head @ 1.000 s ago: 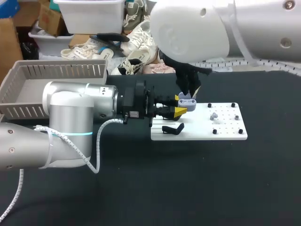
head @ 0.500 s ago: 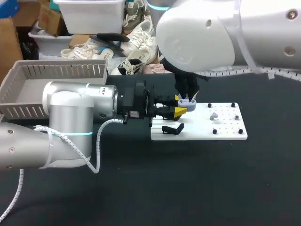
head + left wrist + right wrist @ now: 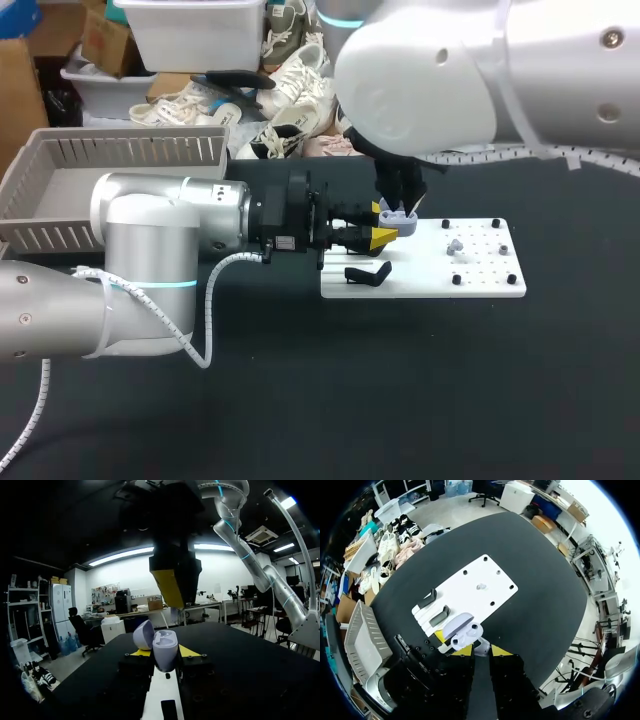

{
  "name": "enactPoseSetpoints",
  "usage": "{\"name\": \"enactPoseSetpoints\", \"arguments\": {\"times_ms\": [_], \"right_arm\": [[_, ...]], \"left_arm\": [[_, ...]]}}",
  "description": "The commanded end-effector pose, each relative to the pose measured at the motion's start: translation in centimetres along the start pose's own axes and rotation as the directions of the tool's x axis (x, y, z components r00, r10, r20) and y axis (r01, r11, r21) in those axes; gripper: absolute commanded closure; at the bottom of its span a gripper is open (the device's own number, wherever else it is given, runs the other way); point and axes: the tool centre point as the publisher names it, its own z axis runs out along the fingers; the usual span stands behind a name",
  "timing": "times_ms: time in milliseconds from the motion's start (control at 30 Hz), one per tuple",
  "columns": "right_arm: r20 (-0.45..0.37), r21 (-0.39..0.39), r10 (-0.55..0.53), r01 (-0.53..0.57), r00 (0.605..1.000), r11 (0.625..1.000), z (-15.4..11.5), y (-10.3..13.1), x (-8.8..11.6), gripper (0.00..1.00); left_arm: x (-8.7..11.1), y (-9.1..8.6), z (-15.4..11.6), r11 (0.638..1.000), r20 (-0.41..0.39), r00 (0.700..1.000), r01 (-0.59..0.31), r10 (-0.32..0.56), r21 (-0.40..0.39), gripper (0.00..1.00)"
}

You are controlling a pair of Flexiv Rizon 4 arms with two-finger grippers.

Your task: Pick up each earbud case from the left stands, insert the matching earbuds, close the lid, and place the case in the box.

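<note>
Open lavender case (image 3: 398, 217), lid up, sits clamped between my left gripper's (image 3: 383, 223) yellow tips, over the left end of the white board (image 3: 480, 275). My right gripper (image 3: 481, 650) hangs just above it, pinching a small pale earbud (image 3: 481, 646).

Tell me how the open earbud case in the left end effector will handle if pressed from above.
The earbud case looks small and hard-shelled, so probably rigid and light. Its rounded, glossy sides in the left end effector may let it slip or twist under pressure. Its open hinged lid is likely the fragile part.
</note>
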Motion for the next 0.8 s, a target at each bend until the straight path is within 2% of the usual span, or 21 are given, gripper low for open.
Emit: {"name": "enactPoseSetpoints", "arguments": {"times_ms": [33, 800], "right_arm": [[-0.001, 0.013, -0.002, 0.002, 1.0, 1.0, 0.2, 0.44, -0.24, 1.0], [0.004, 0.024, -0.02, 0.02, 1.0, 0.999, 1.0, 0.85, -0.86, 1.0]], "left_arm": [[0.02, -0.06, 0.02, 1.0, 0.001, 1.0, -0.001, 0.001, -0.003, 1.0], [0.02, -0.06, 0.02, 1.0, 0.001, 1.0, -0.001, 0.001, -0.003, 1.0]]}}
